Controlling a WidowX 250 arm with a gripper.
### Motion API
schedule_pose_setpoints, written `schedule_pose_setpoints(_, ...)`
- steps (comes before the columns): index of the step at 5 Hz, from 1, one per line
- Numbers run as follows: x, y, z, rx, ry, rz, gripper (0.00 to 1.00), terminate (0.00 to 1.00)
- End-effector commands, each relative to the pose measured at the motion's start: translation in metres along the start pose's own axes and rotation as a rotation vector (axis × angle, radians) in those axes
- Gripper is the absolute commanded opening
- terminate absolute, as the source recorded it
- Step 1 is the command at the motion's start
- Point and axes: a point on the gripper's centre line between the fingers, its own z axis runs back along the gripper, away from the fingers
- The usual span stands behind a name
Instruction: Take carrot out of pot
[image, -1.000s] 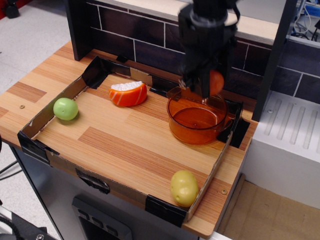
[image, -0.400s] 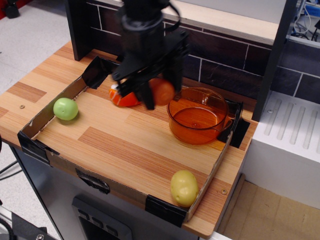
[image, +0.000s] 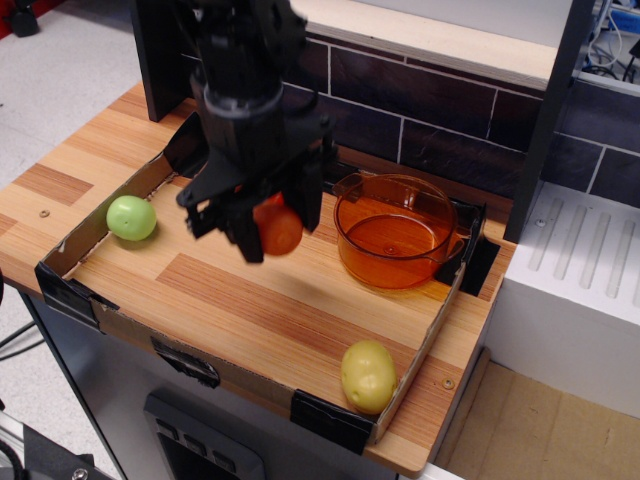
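My black gripper (image: 268, 228) is shut on the small orange carrot (image: 279, 229) and holds it above the wooden board, left of the pot and apart from it. The translucent orange pot (image: 393, 232) stands at the back right of the tray with nothing visible inside. The arm hides the board behind it.
A green ball (image: 132, 217) lies at the left by the cardboard wall (image: 100, 225). A yellow-green lump (image: 368, 375) lies at the front right corner. The orange wedge is hidden behind the arm. A dark brick wall (image: 430, 100) rises behind. A white appliance (image: 575, 290) stands at the right.
The gripper has carried the carrot from above the pot's rim leftward and down, out over the middle of the board. The wedge is now hidden behind the arm.
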Motion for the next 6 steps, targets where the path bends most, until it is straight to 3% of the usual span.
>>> schedule_pose_setpoints(1,0.0225,0.013,-0.0228,0.093,-0.08,-0.002,0.0,0.0)
schedule_pose_setpoints(2,0.0209,0.018,-0.0295,0.137,-0.079,-0.014,0.0,0.0)
schedule_pose_setpoints(3,0.0199,0.0173,-0.0292,0.139,-0.085,-0.017,1.0,0.0)
schedule_pose_setpoints(4,0.0195,0.0165,-0.029,0.146,-0.105,-0.032,1.0,0.0)
schedule_pose_setpoints(6,0.0188,0.0153,-0.025,0.136,-0.09,-0.029,1.0,0.0)
